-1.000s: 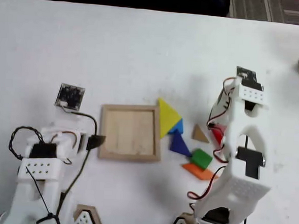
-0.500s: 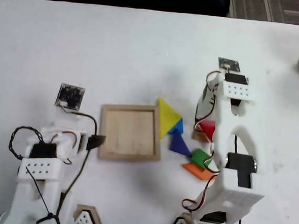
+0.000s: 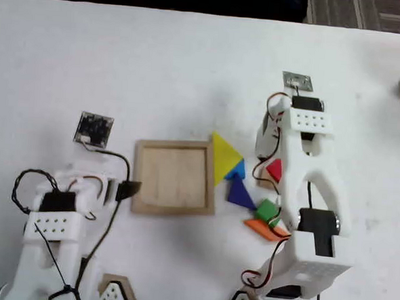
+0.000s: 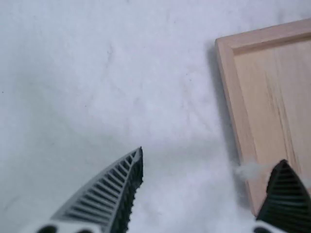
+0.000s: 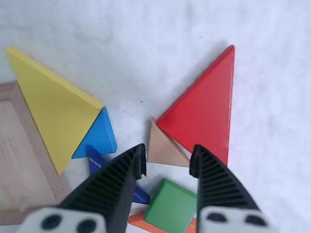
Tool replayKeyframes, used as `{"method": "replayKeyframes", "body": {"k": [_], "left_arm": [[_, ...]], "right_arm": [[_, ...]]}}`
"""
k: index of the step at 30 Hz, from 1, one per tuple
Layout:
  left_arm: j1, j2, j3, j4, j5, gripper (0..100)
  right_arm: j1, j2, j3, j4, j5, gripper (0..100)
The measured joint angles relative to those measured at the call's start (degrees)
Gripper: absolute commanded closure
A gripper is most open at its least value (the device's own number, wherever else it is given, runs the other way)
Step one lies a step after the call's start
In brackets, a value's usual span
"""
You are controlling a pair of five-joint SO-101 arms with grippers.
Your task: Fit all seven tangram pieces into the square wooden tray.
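Right wrist view: right jaws narrowly apart over tan triangle [image 5: 163, 148]; left wide apart.

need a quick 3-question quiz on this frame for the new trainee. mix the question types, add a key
1. True or false: the tray already holds a piece.
2. Pick one. The right gripper is: A) shut on a piece; B) open over the tan triangle; C) open over the tray.
3. Fill in: the light blue triangle touches the ___ triangle.

Key
1. False, it is empty.
2. B.
3. Yellow.
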Motion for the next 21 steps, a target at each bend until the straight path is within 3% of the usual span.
{"method": "replayKeyframes", "body": {"k": [3, 10, 17, 21], "left_arm": [[0.0, 0.0, 0.0, 0.0, 0.0, 61], [0.0, 0.0, 0.0, 0.0, 0.0, 61], [0.0, 0.0, 0.0, 0.0, 0.0, 61], [0.0, 0.0, 0.0, 0.0, 0.0, 61]], "right_arm": [[0.0, 0.0, 0.0, 0.0, 0.0, 85.1], [-0.1, -0.1, 2.6, -1.8, 0.0, 67.7], [0.5, -0.1, 12.0, -14.4, -0.2, 67.5], [1.4, -0.1, 12.9, -16.8, -3.9, 67.4]]}}
